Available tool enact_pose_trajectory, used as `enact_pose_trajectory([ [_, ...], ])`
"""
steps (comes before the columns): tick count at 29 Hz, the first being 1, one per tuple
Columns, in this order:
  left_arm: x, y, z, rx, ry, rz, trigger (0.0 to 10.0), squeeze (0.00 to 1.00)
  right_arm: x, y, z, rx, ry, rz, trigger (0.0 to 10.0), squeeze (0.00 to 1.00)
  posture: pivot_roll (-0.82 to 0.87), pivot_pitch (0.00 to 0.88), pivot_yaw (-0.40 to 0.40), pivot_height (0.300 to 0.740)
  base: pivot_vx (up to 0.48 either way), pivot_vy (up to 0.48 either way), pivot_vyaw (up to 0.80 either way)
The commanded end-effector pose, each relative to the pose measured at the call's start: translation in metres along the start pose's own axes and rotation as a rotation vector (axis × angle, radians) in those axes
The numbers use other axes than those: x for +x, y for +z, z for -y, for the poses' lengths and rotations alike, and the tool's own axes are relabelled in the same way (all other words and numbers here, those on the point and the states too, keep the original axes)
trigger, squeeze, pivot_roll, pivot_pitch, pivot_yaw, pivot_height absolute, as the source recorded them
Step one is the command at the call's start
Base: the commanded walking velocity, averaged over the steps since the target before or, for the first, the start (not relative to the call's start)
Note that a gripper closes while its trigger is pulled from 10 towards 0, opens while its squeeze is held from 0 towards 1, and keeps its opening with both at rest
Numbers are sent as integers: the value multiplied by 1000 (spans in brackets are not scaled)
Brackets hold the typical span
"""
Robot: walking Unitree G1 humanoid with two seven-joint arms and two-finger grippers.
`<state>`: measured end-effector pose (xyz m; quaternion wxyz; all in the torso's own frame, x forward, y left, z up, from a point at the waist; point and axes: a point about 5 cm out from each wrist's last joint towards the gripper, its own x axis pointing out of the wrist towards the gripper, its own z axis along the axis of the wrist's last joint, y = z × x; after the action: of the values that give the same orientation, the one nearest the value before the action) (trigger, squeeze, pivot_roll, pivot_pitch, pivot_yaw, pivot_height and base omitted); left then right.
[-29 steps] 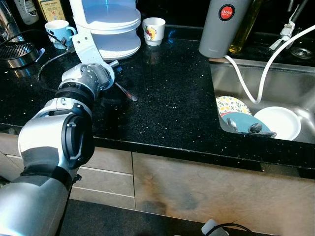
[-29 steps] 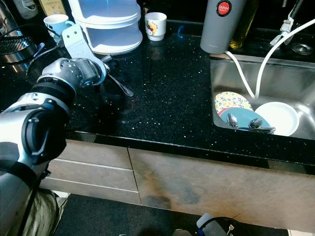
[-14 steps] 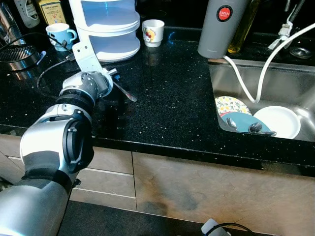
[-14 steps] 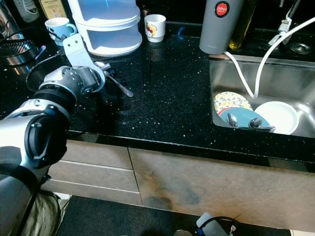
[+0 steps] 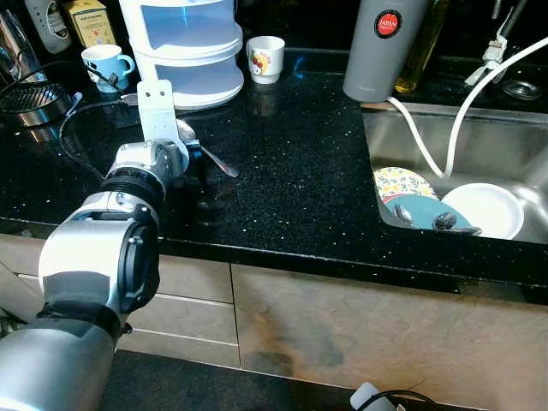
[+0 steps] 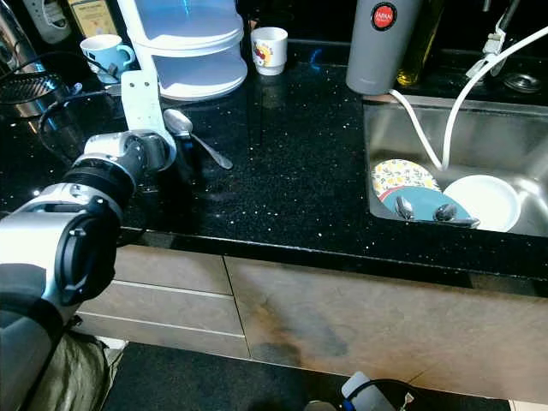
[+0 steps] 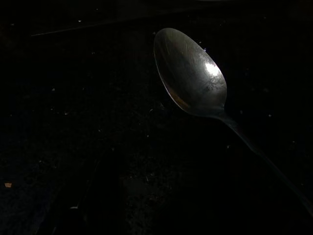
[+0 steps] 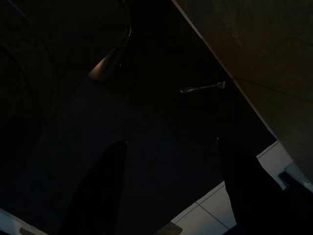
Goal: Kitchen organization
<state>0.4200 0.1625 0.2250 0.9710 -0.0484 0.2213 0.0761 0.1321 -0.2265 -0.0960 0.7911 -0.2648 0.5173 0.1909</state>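
Observation:
A metal spoon [image 5: 187, 133] lies on the black counter [image 5: 291, 180] in front of a white tiered container [image 5: 193, 51], its handle pointing toward the counter's middle. My left gripper [image 5: 184, 157] hovers low just beside the spoon's bowl, on the side nearer me, dark against the counter. In the left wrist view the spoon [image 7: 190, 73] rests free on the counter. In the right wrist view my right gripper [image 8: 171, 142] hangs idle and open, with dark floor between its fingers.
A blue mug [image 5: 104, 62] and a white cup [image 5: 265, 56] flank the container. A grey thermos [image 5: 381, 47] stands by the sink [image 5: 514, 145], which holds a floral plate [image 5: 401, 182], a white plate [image 5: 484, 210], cutlery and a white hose [image 5: 428, 145]. A black cable [image 5: 73, 128] loops at left.
My left wrist has turned and drawn back toward me, and the spoon's bowl, covered before, now lies in plain sight. The camera has shifted a little.

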Motion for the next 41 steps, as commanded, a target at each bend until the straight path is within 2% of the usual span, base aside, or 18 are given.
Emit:
enact_pose_trajectory([
  [1, 4, -17, -6, 5, 14, -67, 10000, 0, 0, -1, -5, -6, 11, 2, 10000, 0, -48, 82, 46, 740, 0, 0, 0],
  [2, 4, -18, -5, -7, 4, -72, 4941, 0, 0, -1, -5, -7, 11, 2, 10000, 0, -47, 83, 46, 740, 0, 0, 0],
  [3, 4, -19, -5, -15, -3, -75, 4941, 0, 0, -1, -5, -7, 10, 2, 10000, 0, -48, 82, 46, 740, 0, 0, 0],
  [4, 5, -19, -5, -19, -8, -78, 2196, 0, 0, -1, -5, -7, 10, 2, 10000, 0, -49, 81, 47, 740, 0, 0, 0],
  [6, 5, -20, -5, -18, -10, -79, 2196, 0, 0, -1, -5, -7, 9, 2, 10000, 0, -49, 81, 47, 740, 0, 0, 0],
  [7, 5, -21, -5, -16, -8, -79, 0, 0, 0, -1, -5, -7, 9, 2, 10000, 0, -49, 79, 45, 740, 0, 0, 0],
  [9, 5, -19, -6, -26, -12, -67, 667, 0, 0, -1, -5, -8, 9, 1, 10000, 0, -50, 77, 44, 740, 0, 0, 0],
  [10, 5, -19, -6, -26, -12, -67, 667, 0, 0, -1, -5, -8, 9, 1, 10000, 0, -50, 77, 44, 740, 0, 0, 0],
  [11, 4, -13, -3, -47, -38, -43, 2196, 0, 0, -2, -5, -8, 9, 1, 10000, 0, -49, 77, 44, 740, 0, 0, 0],
  [12, 3, -9, 0, -61, -57, -25, 5176, 0, 0, -2, -5, -9, 10, 0, 10000, 0, -49, 77, 44, 740, 0, 0, 0],
  [13, 3, -9, 0, -61, -57, -25, 5176, 0, 0, -2, -5, -9, 10, 0, 10000, 0, -49, 77, 44, 740, 0, 0, 0],
  [14, 1, 0, 2, -47, -59, 18, 10000, 0, 0, -2, -5, -10, 10, -1, 10000, 0, -48, 75, 40, 740, 0, 0, 0],
  [16, -3, 15, 6, -29, -62, 82, 10000, 0, 0, -3, -5, -12, 11, -3, 10000, 0, -49, 75, 35, 740, 0, 0, 0],
  [20, -8, 31, 14, -9, -90, 161, 10000, 0, 0, -4, -5, -15, 15, -6, 10000, 0, -51, 76, 33, 740, 0, 0, 0],
  [25, -8, 28, 17, -25, -104, 166, 10000, 0, -1, -5, -6, -15, 18, -7, 10000, 0, -63, 80, 35, 740, 0, 0, 0],
  [33, -2, 5, 25, -87, -145, 73, 10000, 0, -1, -10, -11, -8, 23, -10, 10000, 0, -82, 108, 42, 740, 0, 0, 0],
  [38, 1, -13, 29, -59, -139, -23, 10000, 0, -2, -13, -14, -2, 29, -13, 10000, 0, -83, 124, 47, 740, 0, 0, 0],
  [41, 1, -16, 29, -55, -135, -40, 10000, 0, -2, -13, -15, -1, 29, -13, 10000, 0, -84, 126, 49, 740, 0, 0, 0],
])
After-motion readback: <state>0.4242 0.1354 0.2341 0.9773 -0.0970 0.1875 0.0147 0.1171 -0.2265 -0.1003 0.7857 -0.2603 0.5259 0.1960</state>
